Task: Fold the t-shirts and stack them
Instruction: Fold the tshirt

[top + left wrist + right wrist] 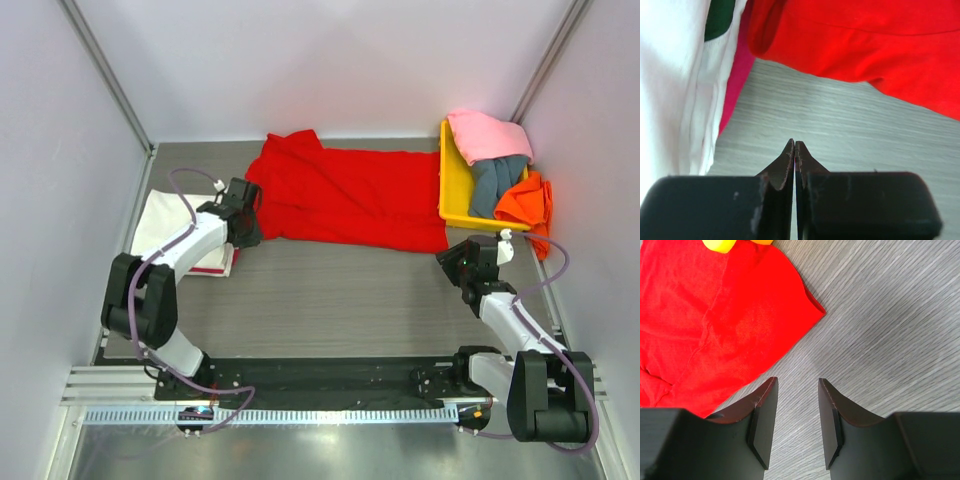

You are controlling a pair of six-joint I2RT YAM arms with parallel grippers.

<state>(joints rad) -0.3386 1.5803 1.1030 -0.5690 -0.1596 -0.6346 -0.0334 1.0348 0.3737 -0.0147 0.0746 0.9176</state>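
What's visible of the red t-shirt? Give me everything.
The red t-shirt is bright, soft cloth lying spread out and wrinkled across the far side of the table, a sleeve bunched at its left end. Its right edge meets the yellow tray. Neither gripper holds it: the left gripper is shut over bare table near the sleeve, the right gripper open beside its near right corner.

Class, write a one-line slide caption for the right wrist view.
Open right end effector over the grey table, beside a corner of the red t-shirt.
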